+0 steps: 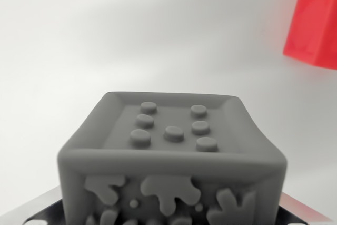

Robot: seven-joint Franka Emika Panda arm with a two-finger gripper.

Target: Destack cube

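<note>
At 6 o'clock, close under the wrist cam, you've got the grey cube, studded top face up, filling the lower frame. Metal bits flank it at 7 and 5, prob. the jaws, but you can't tell whether they're open or clamped on it. Red cube sits at 2 o'clock, well apart, on the pale tabletop. Risk, imo: if grip is shallow or off-centre, the grey cube could twist or slip on lifting.
</note>
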